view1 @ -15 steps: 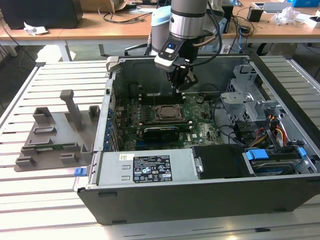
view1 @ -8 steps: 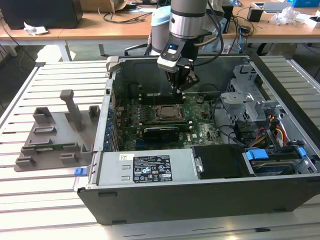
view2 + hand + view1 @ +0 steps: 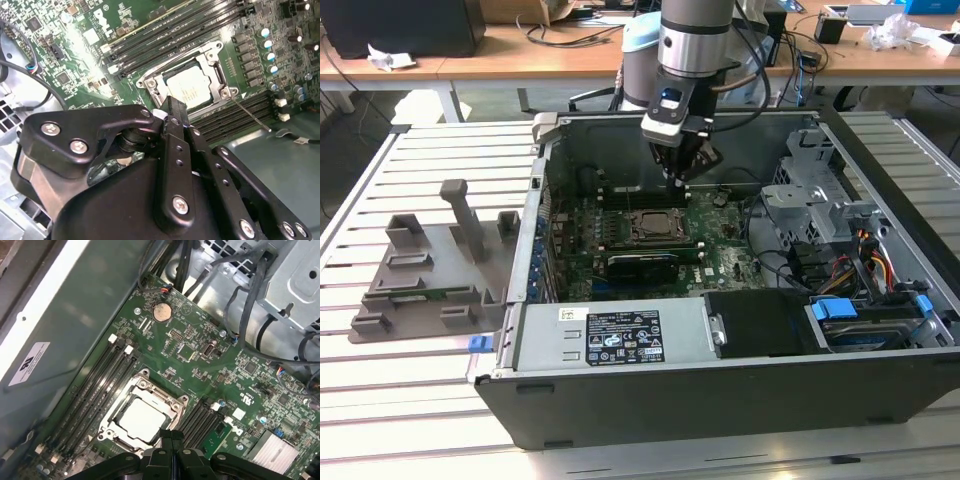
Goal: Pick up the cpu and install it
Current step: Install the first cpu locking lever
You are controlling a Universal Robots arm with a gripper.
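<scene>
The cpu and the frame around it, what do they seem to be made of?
The cpu: a metal top, it seems, silvery-grey and matt, with dull glare. The frame: probably bare metal, shiny, with bright glints near its screws.

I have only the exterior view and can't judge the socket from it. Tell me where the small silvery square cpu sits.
Observer: In both wrist views, the small flat silvery-grey square cpu lies inside the square metal socket frame on the green motherboard.
Operator: Report the gripper.
Observer: The black gripper hangs above the board by the socket, fingers closed together, holding nothing.
Operator: Check the latch.
Observer: In the second wrist view, a thin metal lever sticks out from the frame across the black memory slots.
</scene>
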